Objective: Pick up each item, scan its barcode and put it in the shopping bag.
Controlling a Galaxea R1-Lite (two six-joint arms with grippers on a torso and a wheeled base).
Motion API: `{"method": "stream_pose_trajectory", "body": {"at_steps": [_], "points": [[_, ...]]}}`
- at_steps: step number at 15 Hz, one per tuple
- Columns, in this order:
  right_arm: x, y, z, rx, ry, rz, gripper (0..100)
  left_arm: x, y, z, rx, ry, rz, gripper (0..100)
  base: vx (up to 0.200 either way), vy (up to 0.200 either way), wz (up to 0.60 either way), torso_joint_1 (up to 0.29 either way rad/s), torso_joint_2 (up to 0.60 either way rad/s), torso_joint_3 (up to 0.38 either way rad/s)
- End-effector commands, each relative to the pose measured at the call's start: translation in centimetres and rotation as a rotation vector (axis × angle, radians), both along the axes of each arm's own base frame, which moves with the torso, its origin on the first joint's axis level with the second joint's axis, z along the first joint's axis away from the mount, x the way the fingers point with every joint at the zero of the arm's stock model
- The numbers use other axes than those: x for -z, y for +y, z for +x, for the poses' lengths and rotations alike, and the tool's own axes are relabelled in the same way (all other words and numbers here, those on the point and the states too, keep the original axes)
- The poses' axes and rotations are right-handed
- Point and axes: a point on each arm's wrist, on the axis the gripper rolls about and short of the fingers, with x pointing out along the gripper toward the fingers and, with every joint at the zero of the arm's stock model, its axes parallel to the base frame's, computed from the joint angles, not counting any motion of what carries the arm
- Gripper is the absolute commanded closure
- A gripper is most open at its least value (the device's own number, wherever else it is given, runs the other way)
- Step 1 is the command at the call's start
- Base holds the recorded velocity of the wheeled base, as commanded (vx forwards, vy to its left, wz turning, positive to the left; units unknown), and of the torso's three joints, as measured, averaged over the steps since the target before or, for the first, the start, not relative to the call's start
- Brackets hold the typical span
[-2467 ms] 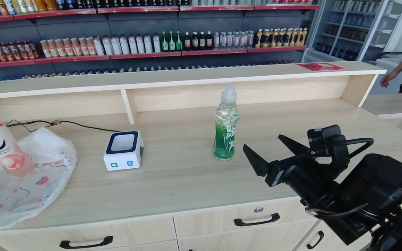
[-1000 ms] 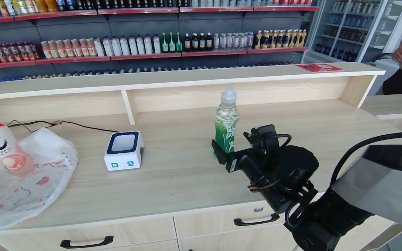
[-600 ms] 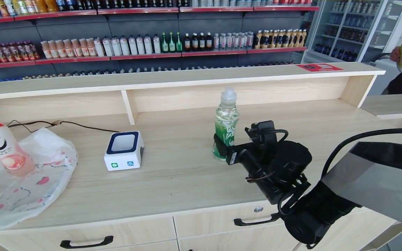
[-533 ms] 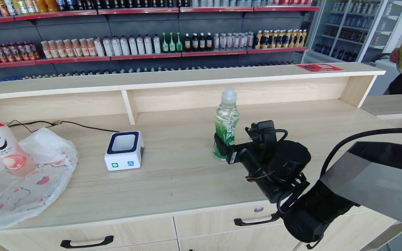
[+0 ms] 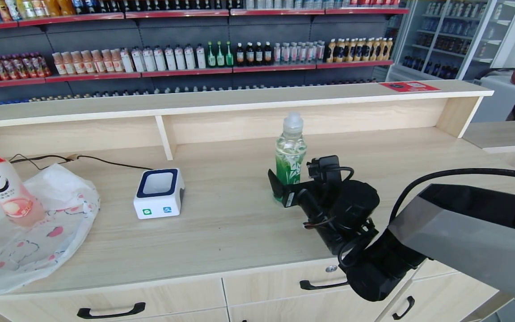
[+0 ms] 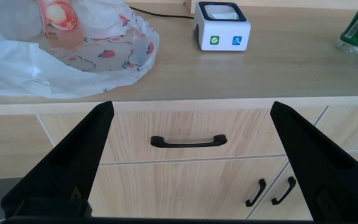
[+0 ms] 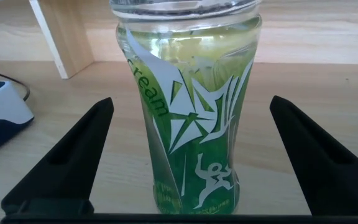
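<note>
A clear bottle with a green label [image 5: 289, 154] stands upright in the middle of the wooden counter [image 5: 221, 232]. My right gripper [image 5: 287, 188] is open at the bottle's lower half, one finger on each side. In the right wrist view the green bottle [image 7: 191, 118] fills the gap between the fingers [image 7: 61, 165], which stand clear of it. A white scanner [image 5: 158, 192] sits left of the bottle. At the far left a pink drink bottle [image 5: 2, 188] rests in the white shopping bag [image 5: 29, 237]. My left gripper [image 6: 185, 162] hangs open below the counter's front edge, facing the drawers.
A black cable [image 5: 101, 160] runs along the counter behind the scanner. A raised wooden shelf [image 5: 239, 96] with a divider [image 5: 164, 136] closes the counter's far side. Drawers with black handles [image 6: 188, 142] lie under the front edge. Drink shelves line the back wall.
My right arm has swung in from the right and pushed forward, so its open fingers now straddle the green bottle. The bottle, scanner and bag have stayed put.
</note>
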Motion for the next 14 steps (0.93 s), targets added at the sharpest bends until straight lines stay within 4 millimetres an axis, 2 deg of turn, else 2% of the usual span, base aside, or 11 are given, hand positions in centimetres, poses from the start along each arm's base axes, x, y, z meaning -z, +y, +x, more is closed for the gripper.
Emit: {"method": "stream_pose_trajectory", "body": {"at_steps": [1,11,14], "points": [[0.7,0.2,0.4,0.001,0.006,-0.004,0,0.0,0.0,0.0,-0.001,0.001,0.0,0,0.0,0.0,0.0,0.0,0.0,0.0],[1.3,0.7,2.4,0.018,-0.026,0.018,0,0.0,0.0,0.0,-0.001,0.001,-0.002,0,0.0,0.0,0.0,0.0,0.0,0.0],[1.3,0.7,2.5,0.018,-0.029,0.019,0,0.0,0.0,0.0,0.001,0.001,-0.003,0,0.0,0.0,0.0,0.0,0.0,0.0]]}}
